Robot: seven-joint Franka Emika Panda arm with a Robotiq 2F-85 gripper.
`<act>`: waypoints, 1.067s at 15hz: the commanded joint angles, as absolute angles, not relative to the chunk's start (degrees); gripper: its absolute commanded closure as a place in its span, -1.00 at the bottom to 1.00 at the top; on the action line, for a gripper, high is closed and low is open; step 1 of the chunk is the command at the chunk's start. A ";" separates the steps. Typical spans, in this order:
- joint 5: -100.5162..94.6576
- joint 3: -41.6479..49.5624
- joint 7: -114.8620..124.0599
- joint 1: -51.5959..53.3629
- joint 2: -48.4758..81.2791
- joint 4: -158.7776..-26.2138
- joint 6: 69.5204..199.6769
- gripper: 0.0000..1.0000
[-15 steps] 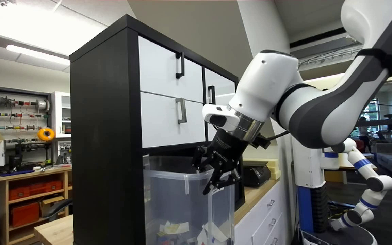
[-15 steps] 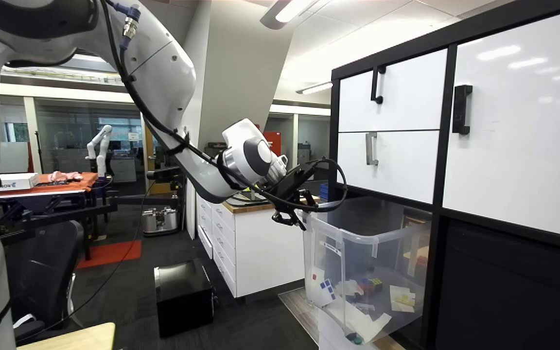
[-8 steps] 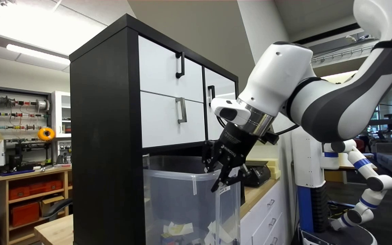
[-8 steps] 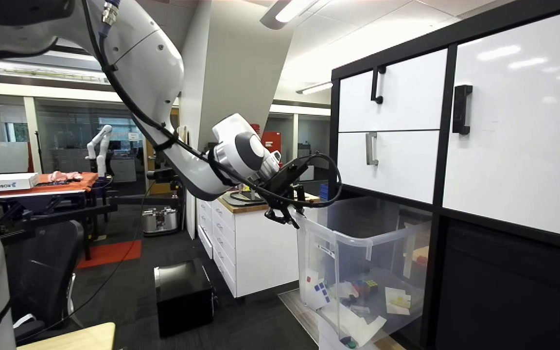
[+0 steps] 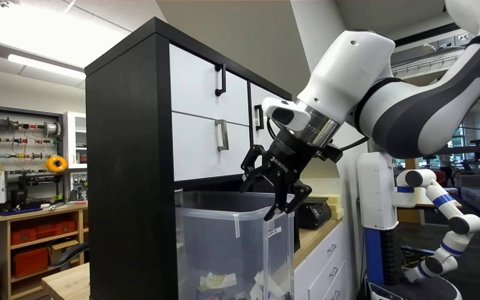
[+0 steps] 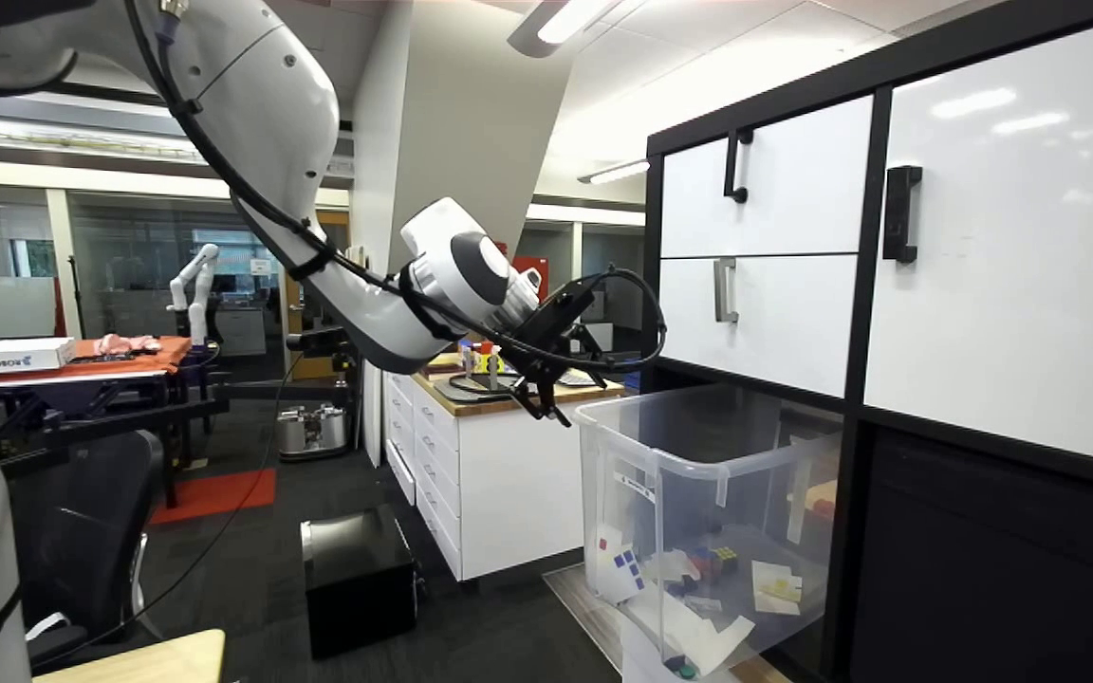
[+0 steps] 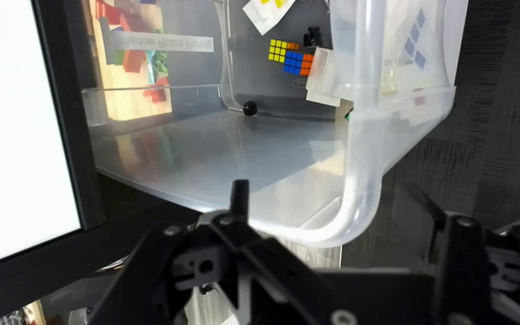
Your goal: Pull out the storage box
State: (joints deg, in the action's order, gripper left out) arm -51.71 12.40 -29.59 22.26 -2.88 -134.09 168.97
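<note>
The storage box (image 5: 227,246), a clear plastic bin, stands partly out of the lower cabinet opening in both exterior views, its back end still inside the frame. Loose papers and colourful cubes (image 7: 291,58) lie in it. My gripper (image 5: 257,200) is open just above the box's front corner, and nothing is held. In the wrist view the thick rim (image 7: 364,180) runs through the gap between the spread fingertips, one over the inside of the box and one outside. The fingers look raised clear of the rim in an exterior view (image 6: 580,398).
The black cabinet (image 5: 127,166) with white drawer fronts (image 5: 211,146) rises directly above the box. Beside it is a white drawer unit (image 6: 518,484) with a wooden top carrying equipment. A black box (image 6: 357,579) sits on the floor, near a chair (image 6: 91,531).
The box came a little farther out of the cabinet together with my gripper, then stopped. Since then the jaws have spread apart, let go of the rim and lifted upward.
</note>
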 commanded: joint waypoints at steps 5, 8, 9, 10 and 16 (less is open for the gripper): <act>-44.18 0.73 -23.21 16.10 -6.96 -133.64 151.86 -1.00; -34.69 -3.65 -22.67 14.84 -7.90 -131.60 143.46 -1.00; -32.16 -4.59 -22.33 14.51 -8.11 -130.58 141.16 -1.00; -30.18 -5.32 -22.07 14.19 -8.29 -129.62 139.35 -1.00; -23.19 -7.19 -15.65 11.80 -7.55 -122.83 129.84 -1.00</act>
